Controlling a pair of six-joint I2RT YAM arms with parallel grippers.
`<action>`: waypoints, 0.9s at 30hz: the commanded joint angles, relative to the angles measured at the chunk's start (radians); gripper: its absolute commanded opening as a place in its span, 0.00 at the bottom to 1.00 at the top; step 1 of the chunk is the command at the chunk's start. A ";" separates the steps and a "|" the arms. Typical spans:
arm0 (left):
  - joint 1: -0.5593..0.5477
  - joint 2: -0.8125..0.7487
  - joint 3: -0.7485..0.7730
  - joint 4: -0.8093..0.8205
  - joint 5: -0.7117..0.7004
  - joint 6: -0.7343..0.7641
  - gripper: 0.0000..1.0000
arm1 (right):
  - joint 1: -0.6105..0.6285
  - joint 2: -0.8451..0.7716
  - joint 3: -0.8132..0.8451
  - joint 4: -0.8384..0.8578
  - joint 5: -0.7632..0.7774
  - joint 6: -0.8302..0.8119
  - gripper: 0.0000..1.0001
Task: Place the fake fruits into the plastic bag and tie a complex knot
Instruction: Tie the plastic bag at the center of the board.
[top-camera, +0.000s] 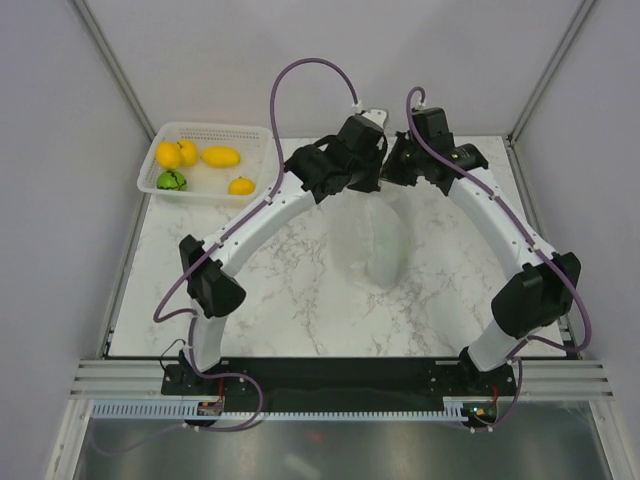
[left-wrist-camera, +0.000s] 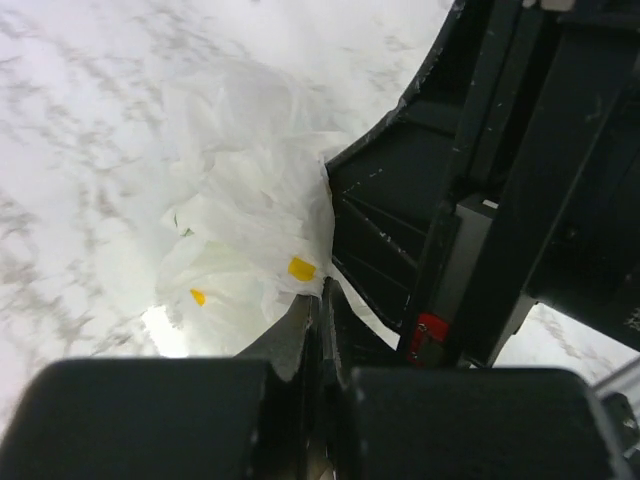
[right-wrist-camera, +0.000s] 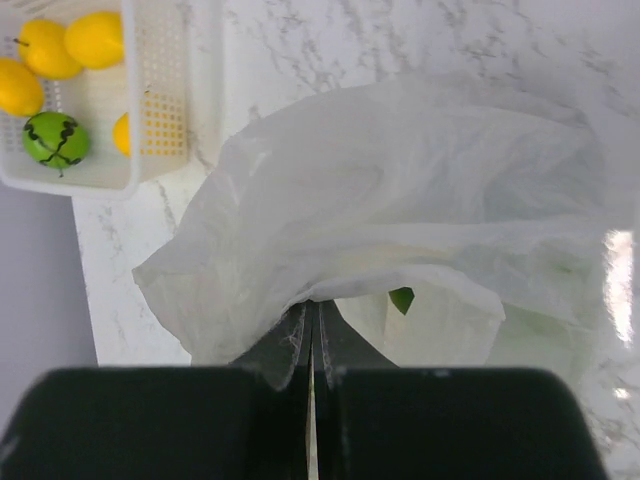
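The plastic bag (top-camera: 375, 240) hangs over the middle of the table, thin white film with small yellow and green prints. My left gripper (left-wrist-camera: 322, 300) is shut on the bag's top edge (left-wrist-camera: 260, 230). My right gripper (right-wrist-camera: 312, 305) is shut on the bag's film (right-wrist-camera: 400, 230) close beside it. In the top view both grippers (top-camera: 372, 170) (top-camera: 400, 172) meet at the bag's top. The fake fruits lie in the white basket (top-camera: 262, 140): yellow ones (top-camera: 220, 156) (top-camera: 176, 153) (top-camera: 241, 185) and a green one (top-camera: 171, 180). They also show in the right wrist view (right-wrist-camera: 55, 138). No knot shows.
The basket stands at the back left corner of the marble table (top-camera: 280, 300). Grey enclosure walls and metal posts stand round the table. The right arm's black body (left-wrist-camera: 520, 200) fills the right side of the left wrist view.
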 joint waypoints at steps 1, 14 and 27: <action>-0.007 -0.110 -0.005 -0.080 -0.161 0.048 0.02 | 0.051 0.063 0.094 0.048 -0.013 0.024 0.00; -0.060 -0.090 0.027 -0.161 -0.306 0.031 0.02 | 0.093 0.146 0.089 0.155 -0.223 0.015 0.00; -0.112 -0.054 0.040 -0.232 -0.447 0.080 0.02 | 0.132 0.108 -0.029 0.144 -0.248 -0.012 0.00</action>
